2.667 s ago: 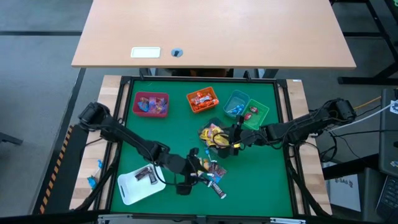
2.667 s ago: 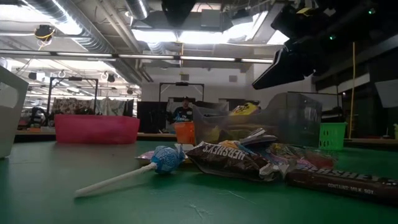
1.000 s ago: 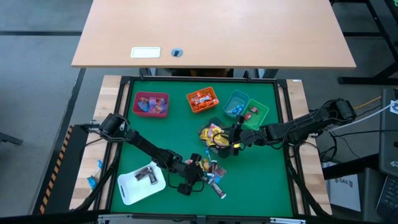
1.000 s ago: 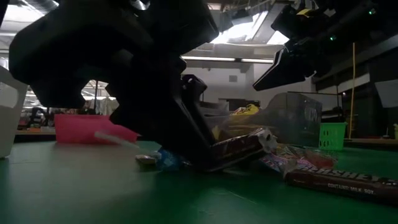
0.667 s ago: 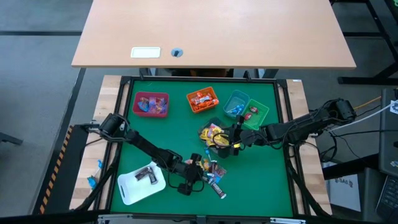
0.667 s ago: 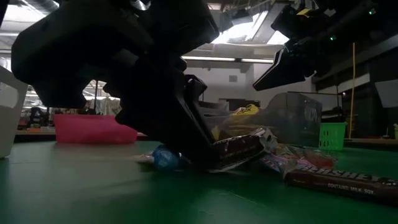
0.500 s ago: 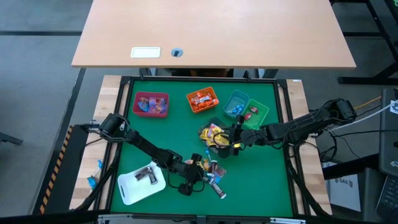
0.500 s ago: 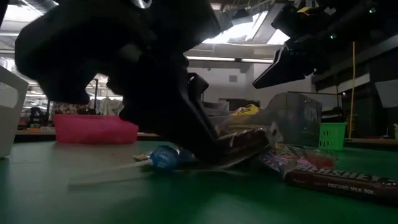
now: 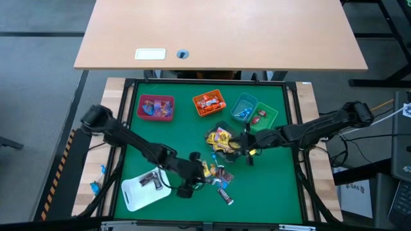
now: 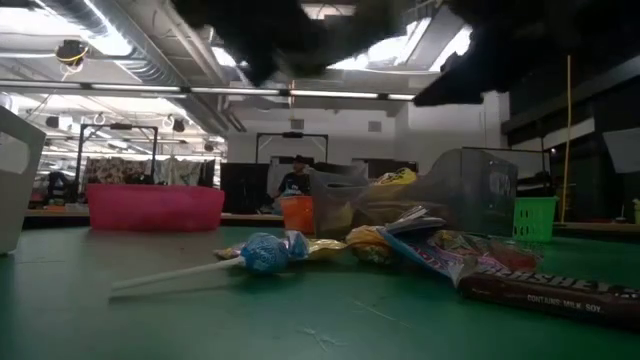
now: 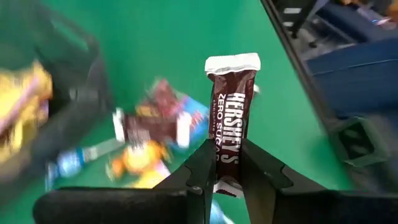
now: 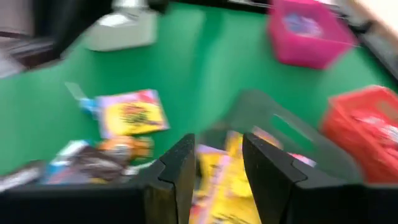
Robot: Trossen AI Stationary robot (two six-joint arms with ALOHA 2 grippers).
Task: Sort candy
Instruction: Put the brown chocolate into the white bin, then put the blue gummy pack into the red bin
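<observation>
Left pincer [image 11: 225, 163] lifted off pile, clamping brown Hershey's bar [image 11: 230, 118], arm drawn back

text: "HERSHEY'S ZERO SUGAR" | on: brown bar wrapper [image 11: 231, 130] | held upright

brown chocolate bar [image 11: 231, 118], blue lollipop [image 10: 262, 252], green mat [image 9: 180, 136]

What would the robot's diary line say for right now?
left tool: shut on Hershey's bar, lifted off green mat | right tool: open over yellow candy | stage: carrying
</observation>
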